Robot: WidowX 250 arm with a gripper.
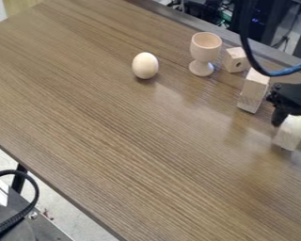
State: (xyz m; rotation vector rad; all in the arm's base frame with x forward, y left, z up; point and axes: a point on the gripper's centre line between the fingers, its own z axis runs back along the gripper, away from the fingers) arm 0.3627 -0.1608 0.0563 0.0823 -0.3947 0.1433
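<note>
Honestly, the bit that'd worry me is the pale wooden block (292, 133) right at the black claw (293, 128). It looks like it's standing on end, so if the claw is a bit off-centre or twists on the way in, I reckon it gets a shove on one side and tips over, or just slips out of a shallow grab. Can't tell if the claw is clamped on it or merely straddling it, sorry. Next risk is the other tall wooden block (254, 92), just up and left of the claw: a sideways swing that way could knock it, and then the little cube with the hole (235, 60) and the wooden egg cup (204, 53) behind it. The wooden egg (145, 65) is well apart, far up-left of the claw, but it's round, so a bump could send it rolling. Pose-wise, the claw hangs low at the right edge, pointing down at the tabletop (134, 141), with a blue-and-black cable (283, 72) looping above it, which might snag if the arm swings.
</note>
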